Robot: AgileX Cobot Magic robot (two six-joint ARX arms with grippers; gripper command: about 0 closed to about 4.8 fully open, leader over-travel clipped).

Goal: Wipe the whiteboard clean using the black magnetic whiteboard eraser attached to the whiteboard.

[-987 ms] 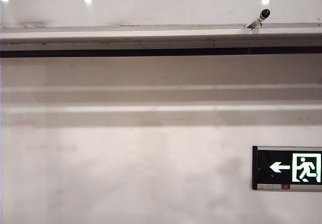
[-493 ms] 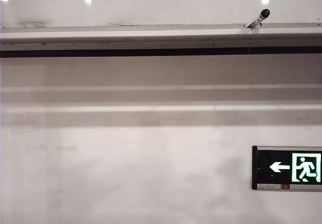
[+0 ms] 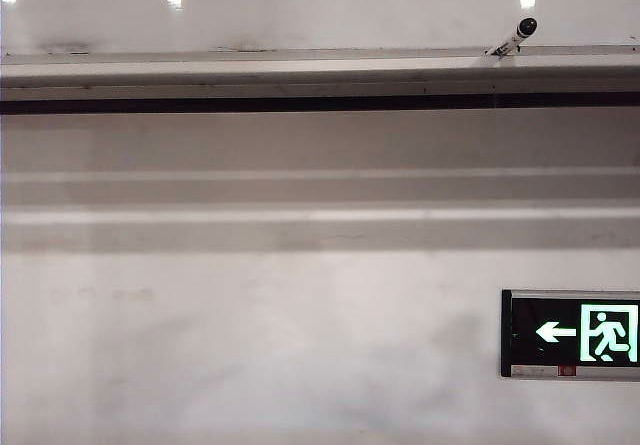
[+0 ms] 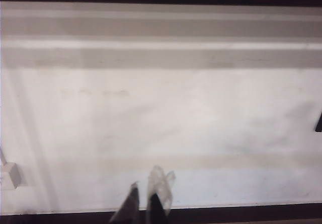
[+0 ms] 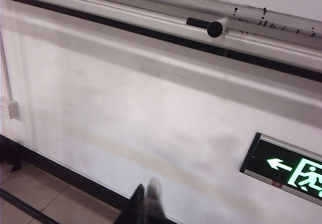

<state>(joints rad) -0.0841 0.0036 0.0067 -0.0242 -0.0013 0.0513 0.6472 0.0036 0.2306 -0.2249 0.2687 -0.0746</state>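
Marker (image 3: 517,36) on whiteboard's ledge (image 3: 250,70)

Institutional room, likely classroom or office: wall-mounted whiteboard (image 3: 320,10) with silver ledge (image 3: 250,70) holding a marker (image 3: 514,37), illuminated green exit sign (image 3: 572,333) low on the wall, tiled floor (image 5: 35,194).

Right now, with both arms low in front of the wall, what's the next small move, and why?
Probably raise the left gripper toward the whiteboard. Both it and the right gripper are shut, empty, and face the wall below the silver ledge. No black eraser shows in any view yet; only a marker rests on the ledge.
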